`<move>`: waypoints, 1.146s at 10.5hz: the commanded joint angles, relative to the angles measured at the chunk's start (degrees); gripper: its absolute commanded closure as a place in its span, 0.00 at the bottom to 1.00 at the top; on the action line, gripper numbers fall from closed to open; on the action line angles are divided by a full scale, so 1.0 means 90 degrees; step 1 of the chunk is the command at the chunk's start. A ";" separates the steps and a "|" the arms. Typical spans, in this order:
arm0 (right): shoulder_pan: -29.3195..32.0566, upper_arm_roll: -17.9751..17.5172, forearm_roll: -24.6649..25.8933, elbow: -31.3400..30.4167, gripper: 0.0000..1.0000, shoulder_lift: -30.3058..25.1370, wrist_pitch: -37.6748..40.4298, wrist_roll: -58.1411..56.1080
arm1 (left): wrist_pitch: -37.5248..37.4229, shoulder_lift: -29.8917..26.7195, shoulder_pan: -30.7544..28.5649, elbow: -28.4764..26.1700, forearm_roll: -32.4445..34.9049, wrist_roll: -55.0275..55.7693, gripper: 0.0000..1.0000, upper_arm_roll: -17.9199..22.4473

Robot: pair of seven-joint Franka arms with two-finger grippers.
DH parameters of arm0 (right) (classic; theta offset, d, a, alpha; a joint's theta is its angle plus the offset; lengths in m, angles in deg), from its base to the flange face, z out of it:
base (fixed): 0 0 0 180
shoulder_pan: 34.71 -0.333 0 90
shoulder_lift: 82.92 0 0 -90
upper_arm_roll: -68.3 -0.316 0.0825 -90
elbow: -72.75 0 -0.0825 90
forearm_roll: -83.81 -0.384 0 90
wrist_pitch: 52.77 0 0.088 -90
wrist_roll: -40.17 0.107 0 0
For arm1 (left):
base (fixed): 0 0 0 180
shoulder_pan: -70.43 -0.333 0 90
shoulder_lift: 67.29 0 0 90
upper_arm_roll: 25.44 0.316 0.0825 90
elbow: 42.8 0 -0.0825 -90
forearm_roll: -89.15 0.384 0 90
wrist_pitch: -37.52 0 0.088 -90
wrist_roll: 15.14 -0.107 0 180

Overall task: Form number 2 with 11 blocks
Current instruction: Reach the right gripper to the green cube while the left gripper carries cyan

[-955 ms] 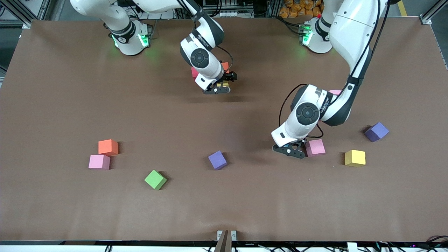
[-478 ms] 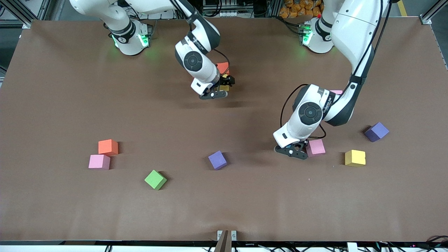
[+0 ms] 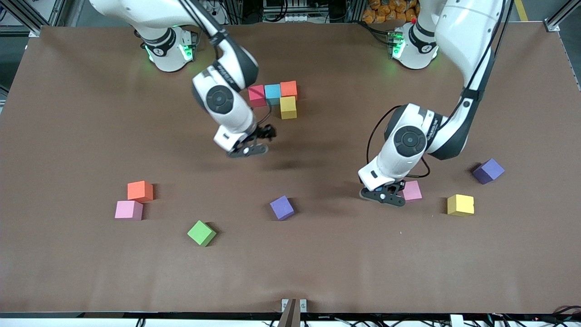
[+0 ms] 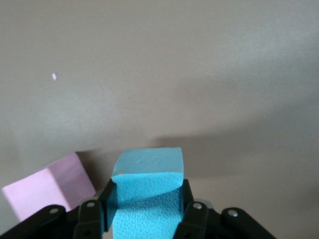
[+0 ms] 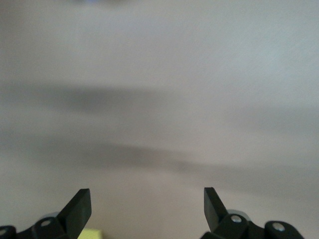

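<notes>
1. A start on the figure is seen near the robots' bases: a red block (image 3: 256,95), a light blue block (image 3: 273,91) and an orange block (image 3: 288,88) stand in a touching row, and a yellow block (image 3: 288,108) is set against the orange one, on the side nearer the front camera.
2. The right gripper (image 3: 247,150) is held over bare table, nearer the front camera than that group, with its fingers spread wide and nothing between them.
3. The left gripper (image 4: 148,211) is clamped on a second light blue block (image 4: 148,186), held well above the table near a pink block (image 3: 412,190).
4. The step in hand is judged to be the carrying of this blue block to the figure.
5. For the next move, a carry to the figure is called for, then a placement flush against the yellow block.
6. Loose blocks are left nearer the camera: orange (image 3: 140,190), pink (image 3: 129,210), green (image 3: 201,233) and yellow (image 3: 460,205).
</notes>
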 commanded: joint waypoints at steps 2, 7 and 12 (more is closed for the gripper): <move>0.0556 0.0019 0.1130 0.0826 0.00 0.0251 0.0233 -0.1383 | -0.0321 -0.0400 0.0051 -0.0067 -0.0847 0.0283 1.00 -0.0263; 0.1456 0.0029 0.1140 0.1765 0.00 0.1198 -0.0517 -0.4024 | -0.0809 -0.0450 0.0801 -0.0116 -0.0850 0.3111 1.00 -0.0791; 0.1535 0.0263 0.1160 0.2321 0.00 0.1942 -0.1213 -0.5069 | -0.0693 0.0038 0.1330 -0.0097 -0.0732 0.4131 1.00 -0.1142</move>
